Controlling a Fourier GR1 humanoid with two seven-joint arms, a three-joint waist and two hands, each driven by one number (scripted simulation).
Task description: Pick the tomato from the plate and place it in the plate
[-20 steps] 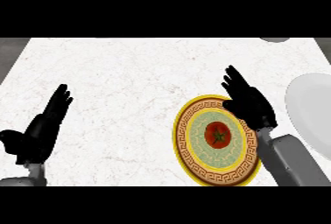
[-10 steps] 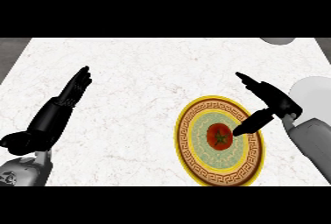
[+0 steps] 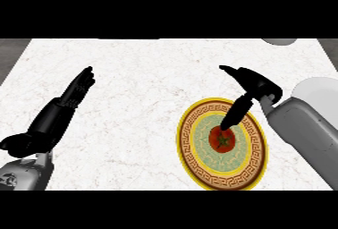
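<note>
A red tomato (image 3: 222,139) with a green stem sits in the middle of an ornate plate (image 3: 192,164) with a yellow and brown patterned rim, at the counter's right of centre. My right hand (image 3: 256,83) hovers above the plate's far edge, open; its thumb (image 3: 235,113) stretches down and its tip reaches the tomato's upper side, while the other fingers point away to the upper left. My left hand (image 3: 65,106) is far off at the left, open, with straight fingers pointing up and to the right. A plain white plate (image 3: 319,88) lies at the right edge, partly behind my right forearm.
The counter is white marble (image 3: 145,89) with dark edges at the far left and right corners. A pale rounded object (image 3: 280,41) shows at the top right edge. My right forearm (image 3: 303,129) crosses the lower right.
My right hand has swung over the patterned plate and its thumb has come down to the tomato. The left hand has stretched further forward, with its fingers straighter.
</note>
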